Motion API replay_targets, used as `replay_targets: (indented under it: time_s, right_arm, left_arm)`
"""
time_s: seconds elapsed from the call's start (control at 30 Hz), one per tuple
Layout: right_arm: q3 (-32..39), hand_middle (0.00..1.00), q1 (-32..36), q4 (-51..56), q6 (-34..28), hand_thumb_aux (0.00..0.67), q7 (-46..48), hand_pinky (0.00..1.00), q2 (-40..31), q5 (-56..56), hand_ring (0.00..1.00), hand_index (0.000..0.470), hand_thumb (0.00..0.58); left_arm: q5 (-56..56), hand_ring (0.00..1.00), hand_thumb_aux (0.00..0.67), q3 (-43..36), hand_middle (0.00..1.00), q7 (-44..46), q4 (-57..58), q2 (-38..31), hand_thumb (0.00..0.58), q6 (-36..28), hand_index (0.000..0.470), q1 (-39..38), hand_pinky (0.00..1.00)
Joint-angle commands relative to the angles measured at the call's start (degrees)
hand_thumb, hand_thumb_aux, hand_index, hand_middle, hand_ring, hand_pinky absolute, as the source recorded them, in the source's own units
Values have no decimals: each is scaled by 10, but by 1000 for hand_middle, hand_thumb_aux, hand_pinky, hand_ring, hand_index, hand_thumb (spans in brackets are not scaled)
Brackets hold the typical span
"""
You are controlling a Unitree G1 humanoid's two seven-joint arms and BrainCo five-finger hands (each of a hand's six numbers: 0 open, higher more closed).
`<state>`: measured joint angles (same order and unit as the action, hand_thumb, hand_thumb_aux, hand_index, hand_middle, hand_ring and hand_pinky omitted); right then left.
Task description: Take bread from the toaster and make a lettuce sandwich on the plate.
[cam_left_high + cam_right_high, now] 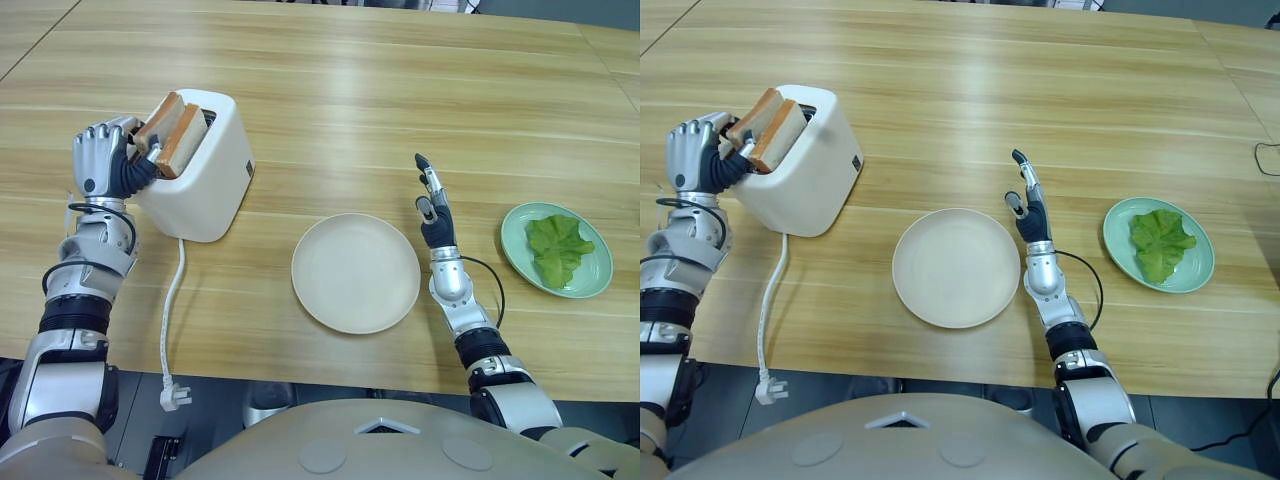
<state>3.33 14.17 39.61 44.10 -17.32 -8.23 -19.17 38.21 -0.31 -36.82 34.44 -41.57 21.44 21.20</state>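
Note:
A white toaster [205,175] stands at the table's left with two browned bread slices [172,130] sticking up from its slots, leaning left. My left hand [100,155] is against the toaster's left side, its fingers curled around the outer slice. An empty cream plate [355,272] lies at the middle front. My right hand [432,205] stands just right of the plate, fingers stretched upward and holding nothing. A lettuce leaf [557,247] rests in a small green dish [515,245] at the right.
The toaster's white cord [172,310] runs from its front over the table edge, and its plug [175,397] hangs below. Bare wooden tabletop stretches behind the plate and the toaster.

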Motion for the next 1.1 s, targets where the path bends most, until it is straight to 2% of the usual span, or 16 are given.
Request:
replay_targets:
  time_s: [0.03,0.27,0.4,0.5,0.6,0.77,0.83,0.97,1.1]
  right_arm:
    - [3,0,10,20,-3,0,-12,0,-1,-7,0,0,0]
    - [2,0,20,36,0,0,-27,0,-2,-8,0,0,0]
    - [4,0,25,43,1,0,-33,0,-1,-10,0,0,0]
    - [4,0,28,45,4,0,-36,0,-2,-9,0,0,0]
    - [0,0,29,39,5,0,-40,0,-6,-5,0,0,0]
    - [-14,0,31,20,6,0,-44,0,-20,2,0,0,0]
    - [-29,0,23,-10,4,0,-45,0,-39,5,0,0,0]
    - [-67,0,-14,-95,-19,0,-65,0,-94,-26,0,0,0]
    - [-87,0,-41,-136,-61,0,-137,0,-168,-129,0,0,0]
  left_arm:
    - [-20,1000,670,7,1000,-7,4,11,580,0,460,18,1000]
    - [-57,1000,670,27,1000,-26,13,26,580,17,460,37,1000]
    - [-112,1000,670,64,1000,-41,-25,49,580,68,460,35,1000]
    - [-164,1000,670,91,1000,-26,-114,77,580,122,460,7,1000]
    - [-211,1000,670,95,1000,12,-228,116,580,148,460,-26,1000]
    - [-247,1000,670,40,1000,102,-389,172,580,161,460,-87,1000]
    - [-277,1000,670,-18,1000,171,-414,192,580,156,460,-117,1000]
    - [-329,1000,670,-133,1000,305,-388,224,580,128,460,-173,1000]
    - [-340,1000,670,-185,1000,381,-325,253,580,113,460,-210,1000]
